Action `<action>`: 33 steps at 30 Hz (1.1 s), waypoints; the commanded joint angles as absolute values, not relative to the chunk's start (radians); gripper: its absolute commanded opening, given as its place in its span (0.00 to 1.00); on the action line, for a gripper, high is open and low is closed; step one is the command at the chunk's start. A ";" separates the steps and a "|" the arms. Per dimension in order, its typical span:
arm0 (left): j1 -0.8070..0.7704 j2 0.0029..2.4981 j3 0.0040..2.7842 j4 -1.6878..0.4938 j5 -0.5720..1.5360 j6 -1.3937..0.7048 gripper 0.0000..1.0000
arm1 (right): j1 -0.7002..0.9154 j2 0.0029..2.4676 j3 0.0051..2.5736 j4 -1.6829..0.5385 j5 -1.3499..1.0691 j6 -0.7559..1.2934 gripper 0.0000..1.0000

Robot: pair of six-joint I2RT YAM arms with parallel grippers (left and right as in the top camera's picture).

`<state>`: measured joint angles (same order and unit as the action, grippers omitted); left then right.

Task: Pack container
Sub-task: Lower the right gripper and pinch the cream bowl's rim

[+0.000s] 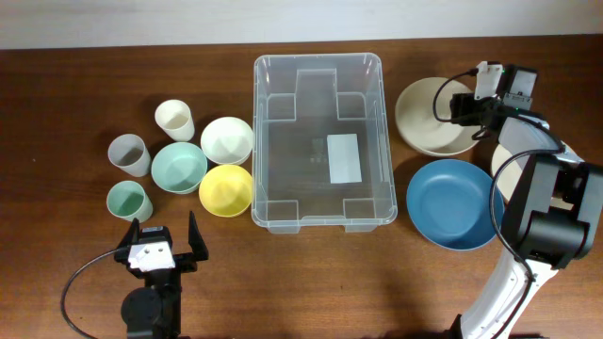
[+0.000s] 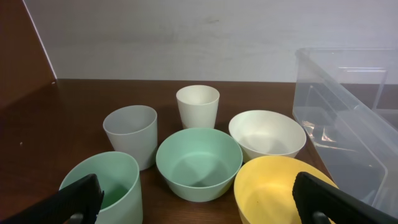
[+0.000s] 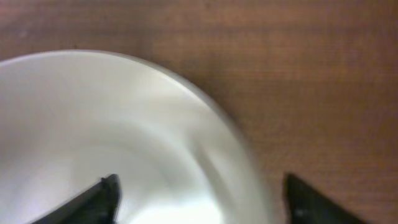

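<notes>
The container [image 1: 283,165] stands in the middle of the table [image 1: 85,66], with only the white label [image 1: 344,157] on its base. To its left there are three bowls close together: a white bowl [image 1: 226,138], a pale green bowl [image 1: 178,167] and a yellow bowl [image 1: 226,189], the last one just beside the container wall. Further left stand a cream cup [image 1: 175,120], a grey cup [image 1: 129,154] and a green cup [image 1: 128,200].

The left hand [image 1: 165,229] is near the front edge of the table, in front of the cups, with its fingers spread wide and nothing between them.

On the right lie a beige plate [image 1: 426,118] and a blue plate [image 1: 450,203]. The right hand [image 3: 200,180] hovers over the rim of the beige plate. Its fingers are apart and, as far as the blurred wrist view shows, hold nothing.
</notes>
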<state>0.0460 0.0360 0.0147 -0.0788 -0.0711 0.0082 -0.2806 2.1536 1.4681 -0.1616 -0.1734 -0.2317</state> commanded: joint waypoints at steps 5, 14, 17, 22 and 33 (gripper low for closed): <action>0.042 0.029 0.009 -0.076 -0.068 0.023 1.00 | -0.315 2.167 1.480 -0.205 -0.075 -0.228 0.69; 0.042 0.029 0.009 -0.076 -0.068 0.023 1.00 | -0.313 2.167 1.480 -0.237 -0.179 -0.228 0.64; 0.042 0.029 0.009 -0.076 -0.068 0.023 1.00 | -0.313 2.167 1.480 -0.247 -0.188 -0.228 0.41; 0.042 0.029 0.009 -0.076 -0.068 0.023 1.00 | -0.313 2.167 1.480 -0.270 -0.191 -0.228 0.32; 0.042 0.029 0.009 -0.076 -0.068 0.023 1.00 | -0.315 2.167 1.480 -0.331 -0.192 -0.228 0.10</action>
<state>0.0460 0.0360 0.0147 -0.0788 -0.0711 0.0078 -0.3180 2.1536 1.4681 -0.3206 -0.1829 -0.2317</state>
